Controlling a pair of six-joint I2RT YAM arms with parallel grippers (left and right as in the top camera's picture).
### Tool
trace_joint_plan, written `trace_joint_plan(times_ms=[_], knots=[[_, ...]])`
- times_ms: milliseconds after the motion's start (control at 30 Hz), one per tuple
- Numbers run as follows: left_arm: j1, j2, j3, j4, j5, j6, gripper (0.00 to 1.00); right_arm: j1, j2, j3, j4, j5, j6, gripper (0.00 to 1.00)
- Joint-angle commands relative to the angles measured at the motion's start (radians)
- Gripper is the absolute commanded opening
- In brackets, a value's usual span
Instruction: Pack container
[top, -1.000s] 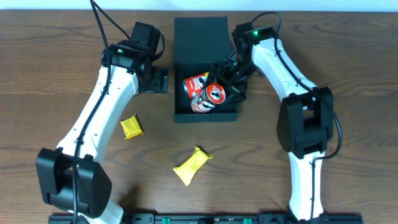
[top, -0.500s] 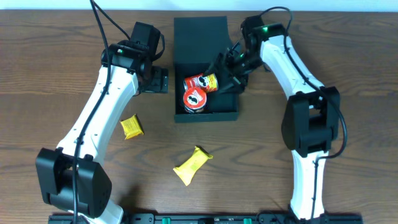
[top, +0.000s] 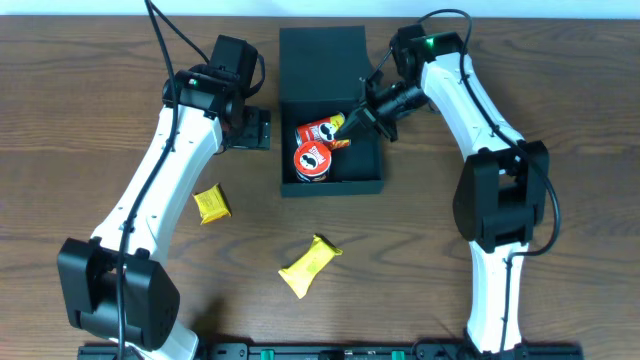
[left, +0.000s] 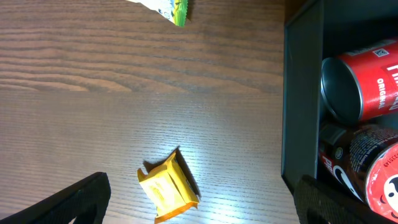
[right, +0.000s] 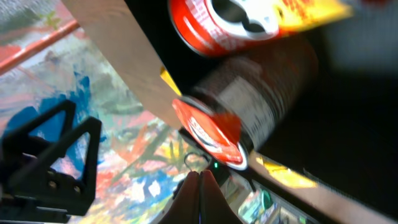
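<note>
The container (top: 366, 168) is a black square box at the table's middle back, its flap lid (top: 322, 50) folded open behind it. Two red snack cans are inside: one lies on its side (top: 318, 131), the other (top: 312, 158) shows its round top. My right gripper (top: 352, 118) hovers over the box's right half, shut and empty; in the right wrist view its fingertips (right: 200, 186) press together below the blurred cans (right: 249, 118). My left gripper (top: 250, 128) stands open just left of the box, behind a small yellow packet (left: 169, 186).
A small yellow packet (top: 210, 203) lies front left of the box. A longer yellow packet (top: 310, 265) lies in front of the box, near the table's front edge. A white-and-green packet end (left: 165, 7) shows at the top of the left wrist view.
My right gripper let go of a red can inside the box, drew back up and to the right, and shut empty. The left arm has not moved.
</note>
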Motion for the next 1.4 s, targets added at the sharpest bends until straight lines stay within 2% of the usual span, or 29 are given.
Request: trace_joint_plan(times_ms=[0, 233, 667, 1067, 1367], knots=[[0.001, 0.01, 0.013, -0.003, 0.004, -0.007, 0.95, 0.007, -0.012, 0.019, -0.054, -0.024, -0.085, 0.02], [0.001, 0.01, 0.013, -0.004, 0.004, -0.007, 0.95, 0.051, -0.012, 0.019, -0.109, -0.024, -0.095, 0.02], [0.001, 0.01, 0.013, -0.003, 0.004, -0.007, 0.95, 0.077, -0.011, 0.018, -0.072, 0.149, -0.098, 0.02], [0.001, 0.01, 0.013, -0.003, 0.004, -0.007, 0.96, 0.112, -0.011, 0.012, -0.027, 0.158, -0.08, 0.01], [0.001, 0.01, 0.013, -0.004, 0.004, -0.007, 0.95, 0.124, -0.011, 0.012, -0.023, 0.24, -0.08, 0.02]])
